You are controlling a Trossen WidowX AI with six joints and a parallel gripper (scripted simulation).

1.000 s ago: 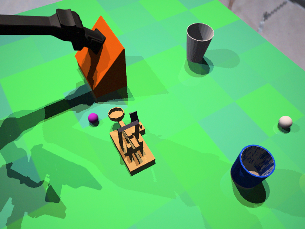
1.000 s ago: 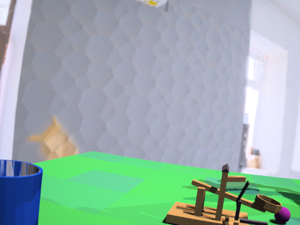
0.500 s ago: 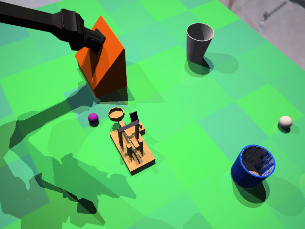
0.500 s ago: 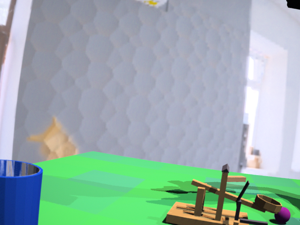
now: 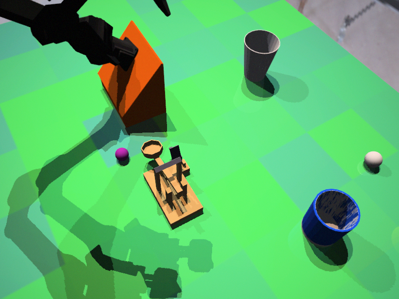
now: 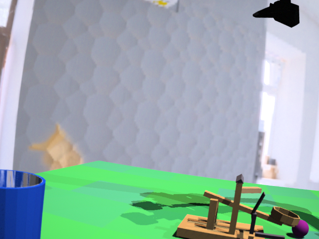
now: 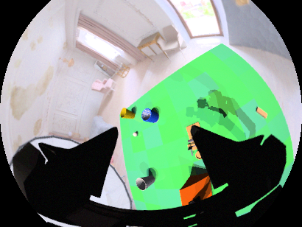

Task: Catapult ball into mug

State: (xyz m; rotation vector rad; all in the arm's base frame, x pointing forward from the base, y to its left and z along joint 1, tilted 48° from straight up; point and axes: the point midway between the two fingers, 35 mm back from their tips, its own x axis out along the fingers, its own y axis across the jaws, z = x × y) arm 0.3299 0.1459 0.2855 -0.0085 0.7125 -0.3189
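Note:
The wooden catapult [image 5: 193, 209] [image 6: 190, 229] [image 7: 189, 130] stands on the green top, its arm sloping down to an empty cup. A purple ball [image 5: 121, 154] [image 6: 300, 228] lies beside the cup; it is hidden in the wrist view. The blue mug [image 5: 314, 225] [image 6: 20, 210] [image 7: 150, 116] stands upright, open end up, off to the catapult's right in the top view. My gripper [image 7: 155, 130] is open and empty, high above the top. Only part of it shows at the upper edges of the top and exterior views.
A white ball [image 5: 373, 159] [image 7: 135, 134] lies near the mug. A grey cup [image 5: 257, 64] [image 7: 145, 183] and a yellow cup [image 7: 127, 113] stand farther off. An orange wedge [image 5: 145, 70] [image 7: 191, 188] stands behind the catapult. A small wooden block [image 6: 251, 189] [image 7: 261, 112] lies apart.

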